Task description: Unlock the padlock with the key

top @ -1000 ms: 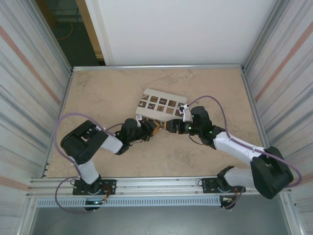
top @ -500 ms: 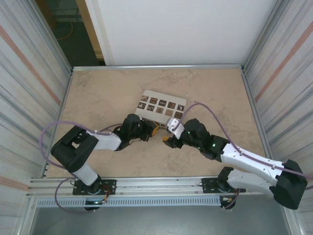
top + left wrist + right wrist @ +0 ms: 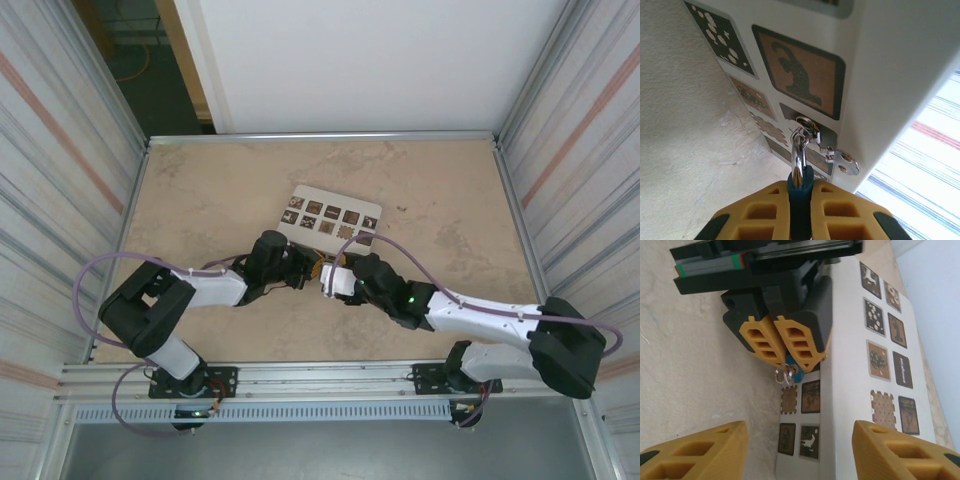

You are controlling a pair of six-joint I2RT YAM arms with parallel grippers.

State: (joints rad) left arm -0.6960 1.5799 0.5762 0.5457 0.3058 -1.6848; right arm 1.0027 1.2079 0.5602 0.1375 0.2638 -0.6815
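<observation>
Out toward the middle of the beige, stone-patterned tabletop (image 3: 220,190) lies a flat white box printed with brown picture squares (image 3: 847,370), and both arms have reached in to its near side. The left gripper (image 3: 788,360), black-bodied with yellow honeycomb pads, comes in from the left and is clamped tight on the small blue padlock (image 3: 800,190). The blue body is pinched edge-on between the two pads, so only a thin strip of it shows. From the left wrist camera, the padlock's silvery shackle (image 3: 799,150) rises out of the grip and hooks into a small metal fitting on the box's side wall, among the brown squares there. A little silvery tab with a hole (image 3: 845,164) sticks out just to the right of that fitting. The padlock therefore sits right against the near side of the box, attached to it and held by the left arm. The right gripper (image 3: 799,440) comes in from the right and faces the left one at close range, near the padlock but apart from it. Its yellow fingers (image 3: 695,452) are spread wide with nothing between them. I cannot make out a key from where I stand.
</observation>
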